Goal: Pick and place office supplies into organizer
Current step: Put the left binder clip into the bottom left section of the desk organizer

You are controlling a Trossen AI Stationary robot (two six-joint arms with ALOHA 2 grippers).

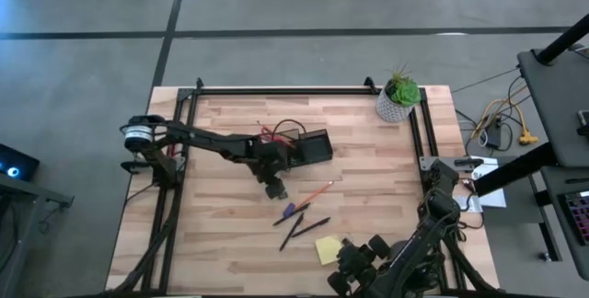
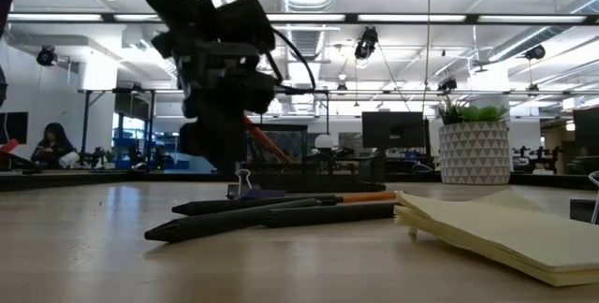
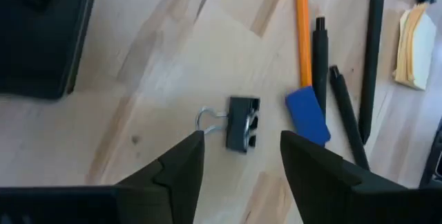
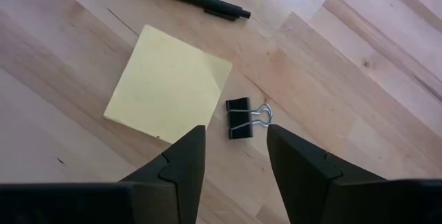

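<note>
My left gripper [image 1: 274, 188] [image 3: 238, 156] hovers open just above a small black binder clip [image 3: 242, 124] [image 2: 241, 187] that lies on the table; its fingers stand on either side of the clip without touching it. Beside the clip lie a blue-purple eraser [image 3: 307, 115], an orange pencil [image 1: 318, 190] and three dark pens [image 1: 306, 228]. The black organizer [image 1: 310, 146] stands beyond my left gripper, with red scissors handles [image 1: 272, 133] at its left end. My right gripper [image 1: 354, 261] [image 4: 235, 153] is open over a second binder clip [image 4: 242, 119] next to the yellow sticky-note pad [image 4: 166, 86].
A green plant in a white pot [image 1: 398, 98] stands at the table's far right corner. Black frame rails [image 1: 276, 89] run along the far, left and right edges. Bare wood lies left of the pens and near the front left.
</note>
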